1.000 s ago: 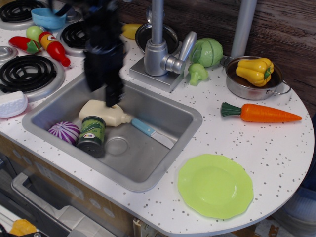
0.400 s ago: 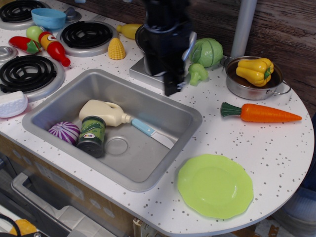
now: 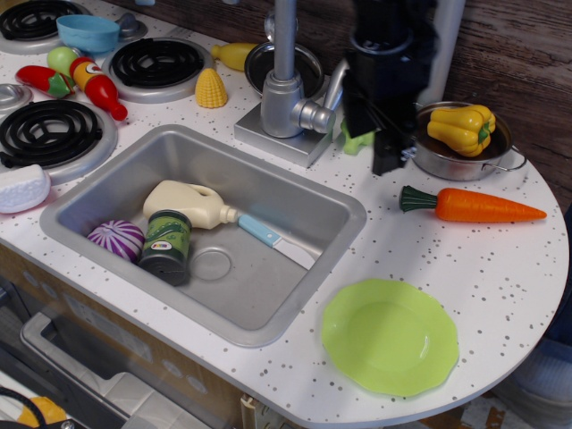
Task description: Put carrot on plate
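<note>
The orange carrot (image 3: 474, 206) with its dark green stem end lies flat on the speckled counter at the right, stem pointing left. The lime-green plate (image 3: 390, 336) sits empty on the counter in front of it, near the front edge. My black gripper (image 3: 386, 150) hangs blurred above the counter behind the sink, just left of and above the carrot's stem. It holds nothing that I can see; the blur hides how its jaws stand.
A steel pan (image 3: 456, 159) with a yellow pepper stands just behind the carrot. The faucet (image 3: 288, 89) rises left of the gripper. The sink (image 3: 313, 210) holds a bottle, a can, a knife and a purple onion. The corn cone (image 3: 211, 88) and stove burners lie far left.
The gripper has swept from above the sink's left side, past the faucet, to the right, and now hangs near the carrot's stem end. The carrot and plate have not moved.
</note>
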Controlling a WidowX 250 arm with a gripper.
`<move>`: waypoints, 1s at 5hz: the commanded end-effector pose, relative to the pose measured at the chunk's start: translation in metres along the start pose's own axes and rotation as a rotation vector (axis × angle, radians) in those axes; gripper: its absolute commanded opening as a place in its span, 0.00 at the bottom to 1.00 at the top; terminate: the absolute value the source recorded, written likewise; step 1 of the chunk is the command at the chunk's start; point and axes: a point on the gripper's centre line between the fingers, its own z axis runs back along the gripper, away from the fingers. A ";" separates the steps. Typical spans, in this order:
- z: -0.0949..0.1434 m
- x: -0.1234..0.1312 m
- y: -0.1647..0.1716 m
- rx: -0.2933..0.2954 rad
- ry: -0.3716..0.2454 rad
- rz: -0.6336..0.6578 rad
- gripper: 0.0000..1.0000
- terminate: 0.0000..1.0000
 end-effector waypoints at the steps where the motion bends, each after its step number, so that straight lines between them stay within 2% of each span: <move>1: 0.004 0.033 -0.005 0.070 -0.081 -0.090 1.00 0.00; 2: -0.009 0.038 -0.017 0.085 -0.122 -0.119 1.00 0.00; 4: -0.026 0.047 -0.030 0.109 -0.148 -0.089 1.00 0.00; 5: -0.043 0.049 -0.026 0.097 -0.190 -0.088 1.00 0.00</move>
